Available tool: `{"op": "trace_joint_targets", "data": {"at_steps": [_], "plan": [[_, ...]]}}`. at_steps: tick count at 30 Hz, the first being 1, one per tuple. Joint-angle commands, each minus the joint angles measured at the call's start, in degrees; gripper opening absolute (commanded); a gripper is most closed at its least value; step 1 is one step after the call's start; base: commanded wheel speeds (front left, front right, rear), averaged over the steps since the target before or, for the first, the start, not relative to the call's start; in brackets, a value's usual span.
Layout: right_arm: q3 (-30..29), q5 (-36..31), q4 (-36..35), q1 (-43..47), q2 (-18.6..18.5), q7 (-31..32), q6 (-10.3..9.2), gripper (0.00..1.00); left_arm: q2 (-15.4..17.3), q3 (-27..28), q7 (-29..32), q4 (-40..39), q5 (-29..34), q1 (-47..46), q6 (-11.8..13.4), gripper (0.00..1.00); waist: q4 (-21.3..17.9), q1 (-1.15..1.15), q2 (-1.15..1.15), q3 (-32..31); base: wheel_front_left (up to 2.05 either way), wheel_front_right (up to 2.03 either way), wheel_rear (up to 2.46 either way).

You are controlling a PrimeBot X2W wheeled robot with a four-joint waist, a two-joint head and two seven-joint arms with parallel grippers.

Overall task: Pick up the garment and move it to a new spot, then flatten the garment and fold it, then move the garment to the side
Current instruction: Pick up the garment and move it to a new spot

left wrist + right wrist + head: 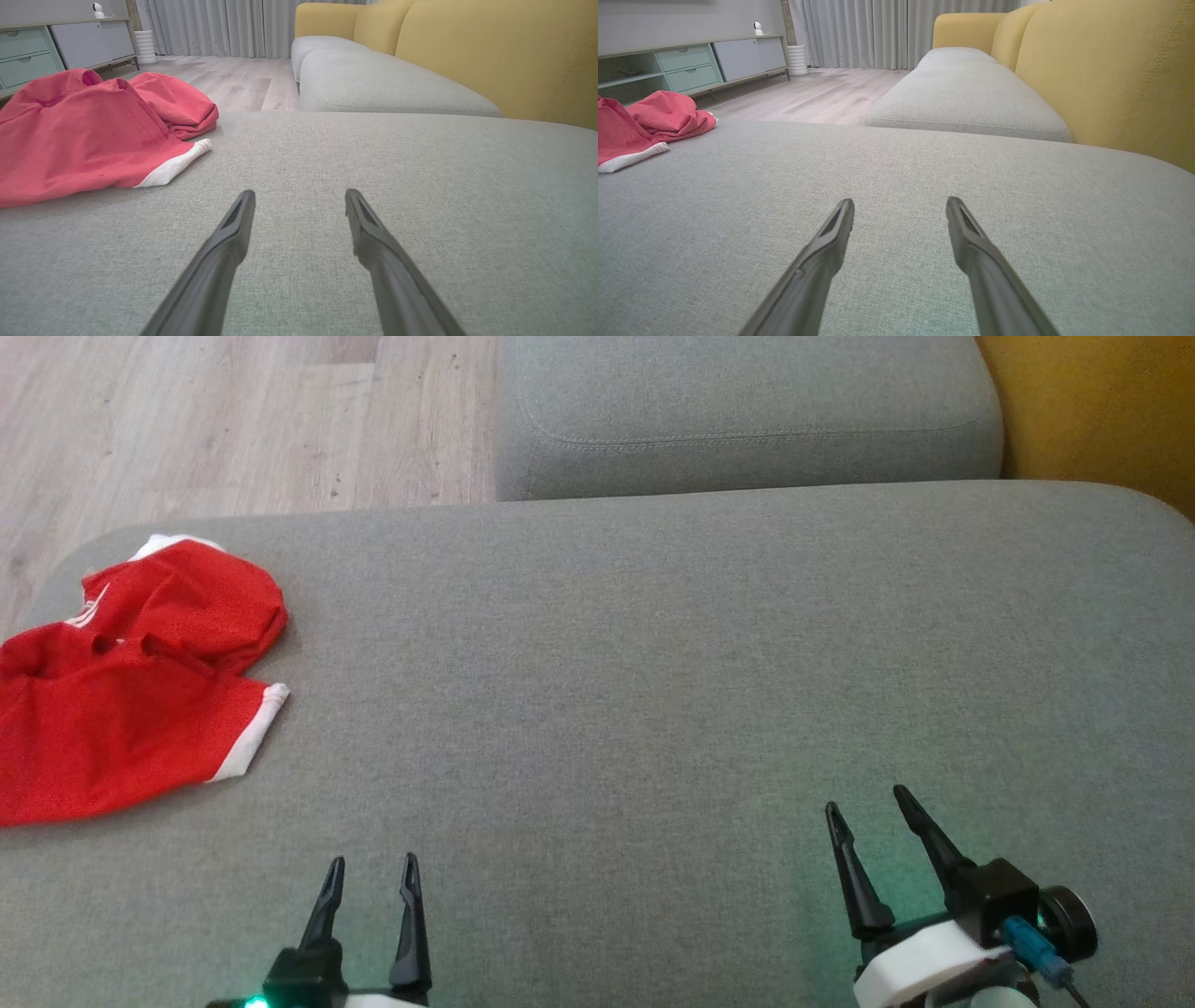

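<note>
Left gripper (372, 861): lower left of the head view, fingers pointing up the view and nearly parallel.
Left jaws: spread wide, nothing held between them.
Left fingers (226, 252): long, dark, tapering to thin tips.
Left wrist indicator (254, 1002): lit green.
Right gripper (864, 800): lower right of the head view, leaning slightly toward the view's left.
Right jaws: spread wide, nothing held between them.
Right fingers (980, 261): long, dark, tapering.
Right wrist housing (920, 963): white, with a black mount.
</note>
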Motion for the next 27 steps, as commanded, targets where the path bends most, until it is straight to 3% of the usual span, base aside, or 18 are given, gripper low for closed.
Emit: {"op": "trace_joint_targets", "data": {"at_steps": [1, 8, 20, 27], "plan": [[1.3, 0.4, -1.9, -2.2, -0.5, -0.7, -0.04, 1.00, 0.6, 1.6, -0.3, -1.6, -0.4, -1.7, 0.3, 1.00, 0.0, 0.00, 0.00, 0.0, 0.00, 0.00, 0.00], [0.5, 0.6, -2.6, -2.0, -0.5, -0.7, -0.04, 1.00, 0.8, 1.1, -0.1, -1.8, -0.5, -2.3, 0.4, 1.00, 2.3, 0.00, 0.00, 0.2, 0.00, 0.00, 0.00], [0.4, 0.8, -4.0, -1.3, -0.5, -0.7, -0.04, 1.00, 1.6, 1.2, 0.5, -4.0, -0.9, -2.7, 1.3, 1.00, 18.5, 0.00, 0.00, 0.0, 0.00, 0.00, 0.00], [1.3, 0.9, -3.8, -1.7, -0.5, -0.7, -0.04, 1.00, 2.1, 1.5, 0.8, -5.2, -1.3, -2.2, 1.7, 1.00, 24.9, 0.00, 0.00, 0.2, 0.00, 0.00, 0.00]]}}
